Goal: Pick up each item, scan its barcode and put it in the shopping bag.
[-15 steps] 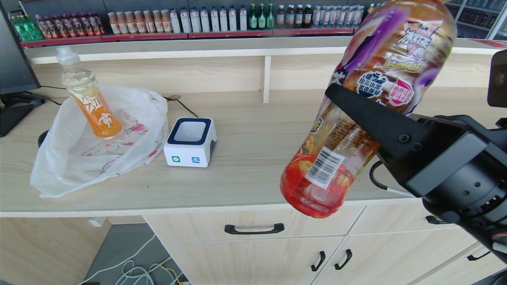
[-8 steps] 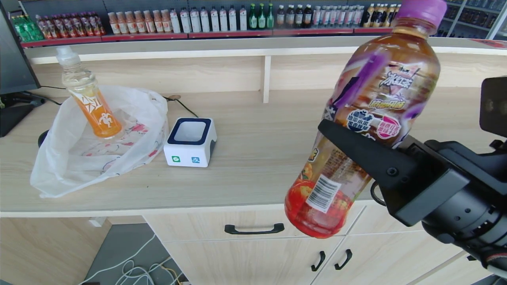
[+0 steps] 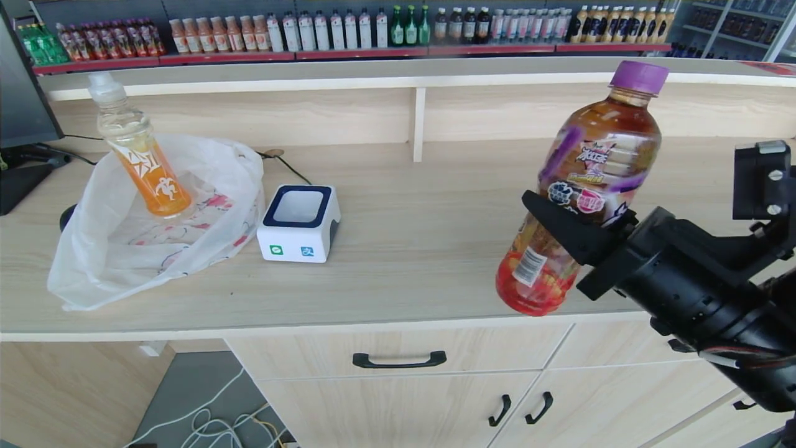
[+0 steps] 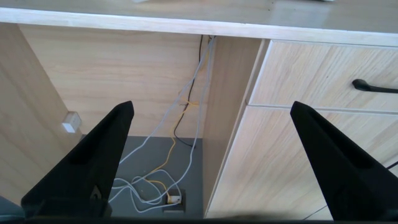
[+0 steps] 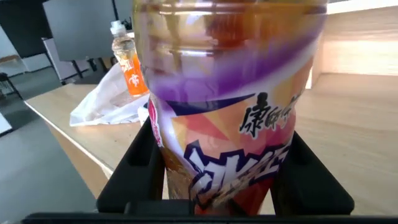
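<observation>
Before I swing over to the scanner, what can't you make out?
Right tool, head view: far finger hidden behind the tea bottle.
Tea bottle, right wrist view: cap cut off by the edge.
Barcode, head view: too small to read.
Orange drink bottle, head view: shopping bag folds hide whether it sits inside.

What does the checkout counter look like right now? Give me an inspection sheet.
Surface: light wood counter, bare between scanner and held bottle.
Job's things: tea bottle held tilted over the counter's front edge; orange drink bottle tilted in the shopping bag; scanner beside the bag.
Clutter: small dark object at the bag's left edge, unclear.
End effectors: right end effector shut on the tea bottle; left end effector open, low, facing the cabinet front.
Cables: black cable behind the scanner; loose floor cables.
Surroundings: drink shelves, monitor, drawers.
</observation>
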Controlling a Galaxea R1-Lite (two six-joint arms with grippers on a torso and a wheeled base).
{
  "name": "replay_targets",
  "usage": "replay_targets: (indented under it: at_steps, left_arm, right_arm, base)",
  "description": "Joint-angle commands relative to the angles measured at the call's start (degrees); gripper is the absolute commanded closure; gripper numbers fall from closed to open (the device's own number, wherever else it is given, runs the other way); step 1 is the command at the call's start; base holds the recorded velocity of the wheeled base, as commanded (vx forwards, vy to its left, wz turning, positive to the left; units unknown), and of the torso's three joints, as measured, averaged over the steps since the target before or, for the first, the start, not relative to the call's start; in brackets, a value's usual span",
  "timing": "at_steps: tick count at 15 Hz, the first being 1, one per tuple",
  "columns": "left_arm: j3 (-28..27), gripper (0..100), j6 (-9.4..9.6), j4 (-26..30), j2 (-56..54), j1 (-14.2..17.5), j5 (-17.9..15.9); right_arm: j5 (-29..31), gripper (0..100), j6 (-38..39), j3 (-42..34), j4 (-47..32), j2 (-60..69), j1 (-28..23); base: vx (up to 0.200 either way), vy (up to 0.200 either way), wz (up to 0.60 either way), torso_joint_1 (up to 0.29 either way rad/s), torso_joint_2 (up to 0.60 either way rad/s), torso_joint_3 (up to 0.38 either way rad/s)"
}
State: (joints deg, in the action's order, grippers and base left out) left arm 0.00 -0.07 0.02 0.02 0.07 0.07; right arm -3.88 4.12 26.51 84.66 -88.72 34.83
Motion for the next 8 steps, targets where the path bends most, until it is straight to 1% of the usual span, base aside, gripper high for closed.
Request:
replay_targets:
  at_steps: [1,4,5,7,8]
  left_arm:
    - [0.0,0,-0.01,0.0,0.0,0.0,0.0]
    - [0.0,0,-0.01,0.0,0.0,0.0,0.0]
    - [0.0,0,-0.01,0.0,0.0,0.0,0.0]
    - [0.0,0,-0.01,0.1,0.0,0.0,-0.1]
    - [0.0,0,-0.01,0.1,0.0,0.0,0.0]
  right_arm:
    - [2.3,100,-2.1,-0.1,1.4,-2.3,-2.7]
    - [3.9,100,-9.8,0.7,1.5,-2.4,-3.0]
    - [5.0,100,-10.6,0.7,1.6,-2.4,-3.3]
    - [11.5,100,-11.1,2.8,1.6,-2.7,-3.4]
    - [12.6,100,-11.1,2.9,1.6,-2.8,-3.4]
  base:
    - [0.0,0.0,0.0,0.0,0.0,0.0]
    - [0.0,0.0,0.0,0.0,0.0,0.0]
    - [0.0,0.0,0.0,0.0,0.0,0.0]
    - [0.0,0.0,0.0,0.0,0.0,0.0]
    - [0.0,0.0,0.0,0.0,0.0,0.0]
